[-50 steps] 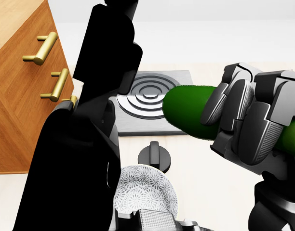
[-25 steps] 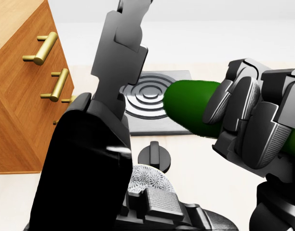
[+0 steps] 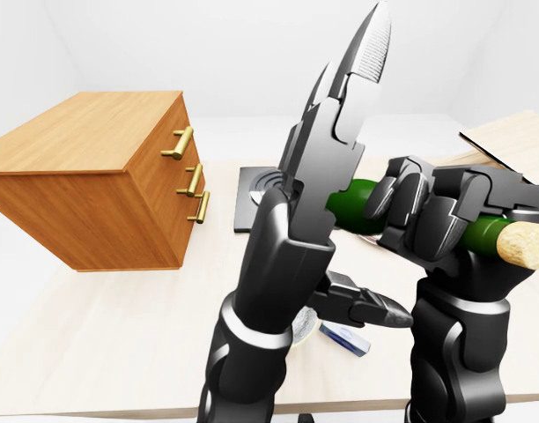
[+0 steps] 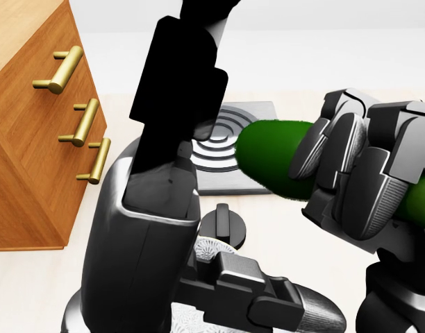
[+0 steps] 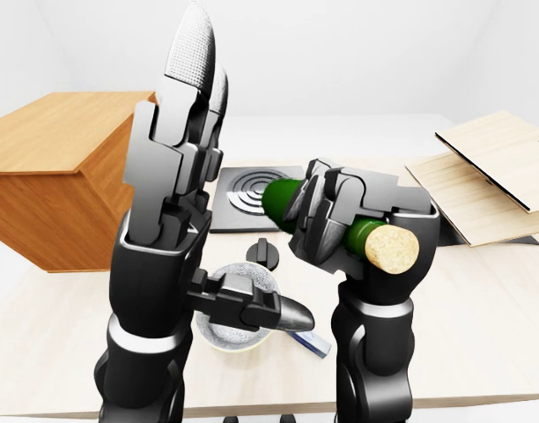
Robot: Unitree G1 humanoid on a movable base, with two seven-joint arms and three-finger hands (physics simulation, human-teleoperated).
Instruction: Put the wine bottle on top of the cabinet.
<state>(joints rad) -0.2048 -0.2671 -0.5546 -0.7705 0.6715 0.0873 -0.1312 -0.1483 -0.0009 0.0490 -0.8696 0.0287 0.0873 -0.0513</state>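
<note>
The green wine bottle (image 5: 281,197) with a cork end (image 5: 391,249) lies nearly level in my right hand (image 5: 327,220), whose fingers are closed round its middle, above the table. My left hand (image 5: 186,189) is open, fingers pointing straight up and thumb (image 5: 269,310) sticking out to the right, just left of the bottle and not touching it. The wooden cabinet (image 3: 93,176) with three brass handles (image 3: 188,179) stands at the left of the left-eye view; its flat top (image 3: 89,130) is bare.
A dark stove plate (image 5: 243,189) with rings lies behind the hands, with a black knob (image 4: 223,223) below it. A patterned bowl (image 5: 243,280) sits under my left thumb, a small blue-white item (image 5: 315,344) beside it. Pale wooden boards (image 5: 490,167) lie at the right.
My left hand has moved up and to the right in the head view, and its thumb now covers more of the bowl. The right hand with the bottle has barely moved.
</note>
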